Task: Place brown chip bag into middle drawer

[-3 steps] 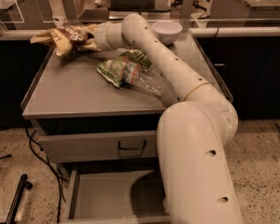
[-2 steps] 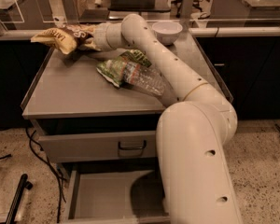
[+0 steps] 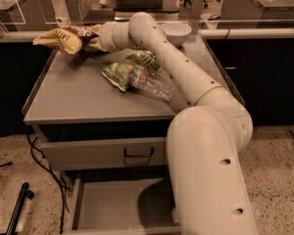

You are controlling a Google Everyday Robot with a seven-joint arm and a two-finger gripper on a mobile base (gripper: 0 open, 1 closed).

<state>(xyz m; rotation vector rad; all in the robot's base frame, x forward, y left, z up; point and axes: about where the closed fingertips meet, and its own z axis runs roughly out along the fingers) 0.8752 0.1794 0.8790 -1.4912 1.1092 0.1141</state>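
The brown chip bag [image 3: 63,38], crinkled with a tan-yellow end and pale lettering, hangs in the air above the back left corner of the grey cabinet top [image 3: 73,99]. My gripper [image 3: 92,37] is shut on the bag's right end, at the tip of my white arm, which reaches across the cabinet from the right. The middle drawer [image 3: 112,207] stands pulled open low at the front, showing a plain grey floor with nothing in it; my arm's base hides its right part.
A green chip bag [image 3: 129,68] and a clear water bottle [image 3: 156,86] lie together mid-cabinet under my arm. A white bowl [image 3: 175,32] sits at the back. The shut drawer front with a black handle [image 3: 138,153] is above the open drawer. Black cables hang at the left.
My gripper has lifted the brown chip bag a little higher and shifted it slightly right. The green bag, bottle and drawer have not moved.
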